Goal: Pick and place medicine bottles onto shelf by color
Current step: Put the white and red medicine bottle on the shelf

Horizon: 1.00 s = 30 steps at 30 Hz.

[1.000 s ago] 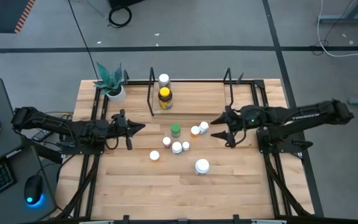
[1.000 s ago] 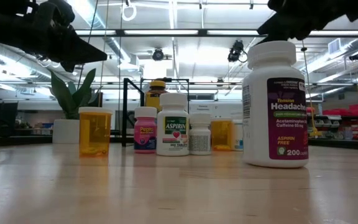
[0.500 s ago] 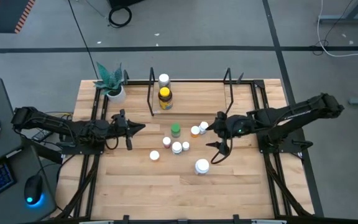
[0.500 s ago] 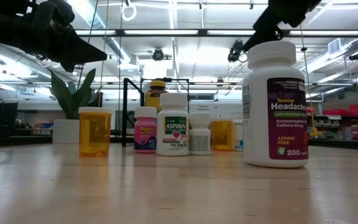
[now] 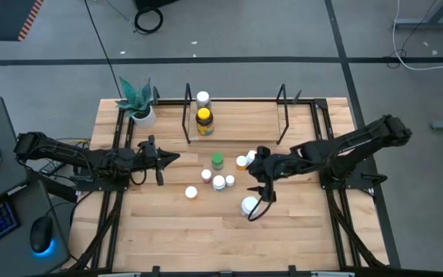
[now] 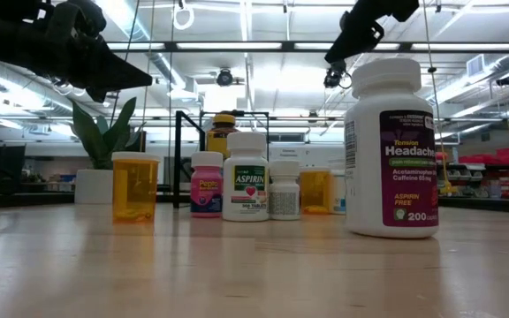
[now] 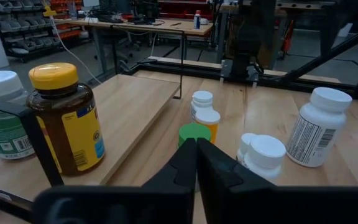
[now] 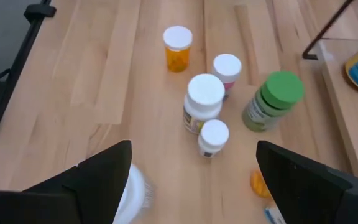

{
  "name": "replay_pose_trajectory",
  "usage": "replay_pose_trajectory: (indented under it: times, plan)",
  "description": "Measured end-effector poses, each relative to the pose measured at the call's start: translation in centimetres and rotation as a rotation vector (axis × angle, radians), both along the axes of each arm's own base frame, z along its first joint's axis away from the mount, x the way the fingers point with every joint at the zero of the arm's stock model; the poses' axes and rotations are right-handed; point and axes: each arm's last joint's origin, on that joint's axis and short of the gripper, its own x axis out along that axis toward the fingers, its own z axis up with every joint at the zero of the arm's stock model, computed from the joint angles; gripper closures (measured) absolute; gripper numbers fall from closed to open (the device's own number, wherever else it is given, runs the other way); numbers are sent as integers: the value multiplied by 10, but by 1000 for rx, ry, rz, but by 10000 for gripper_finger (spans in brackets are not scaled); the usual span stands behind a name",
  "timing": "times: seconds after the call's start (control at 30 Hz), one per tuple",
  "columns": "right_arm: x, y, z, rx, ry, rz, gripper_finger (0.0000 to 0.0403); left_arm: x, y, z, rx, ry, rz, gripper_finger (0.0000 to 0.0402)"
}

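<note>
Several medicine bottles stand on the table's middle: a green-capped one, an orange one, small white-capped ones and a large white bottle. A white bottle and an amber, yellow-lidded bottle stand on the shelf at the far edge. My right gripper hovers open above the table between the cluster and the large white bottle. It touches nothing. My left gripper is shut and holds nothing, left of the cluster.
A potted plant stands at the far left corner. Black rails run along both table sides. The near half of the table is bare wood. A keyboard and mouse lie off the table's left side.
My right gripper has swung from beside the shelf's right frame toward the table's left and near edges. It now sits over the bottles by the large white one. It has tipped further down and its fingers have spread wider. No bottle has moved.
</note>
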Motion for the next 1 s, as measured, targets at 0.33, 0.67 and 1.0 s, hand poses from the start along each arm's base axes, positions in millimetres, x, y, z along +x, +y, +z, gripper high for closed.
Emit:
replay_pose_trajectory:
  times: [0.33,0.67,1.0]
  plan:
    - [5,4,1,-20,29,21,48,0,0,0,0,0,0,380]
    - [16,33,-23,21,105,161,48,0,0,0,0,2,0,385]
    - [24,49,-51,2,201,203,58,0,0,-1,1,7,0,378]
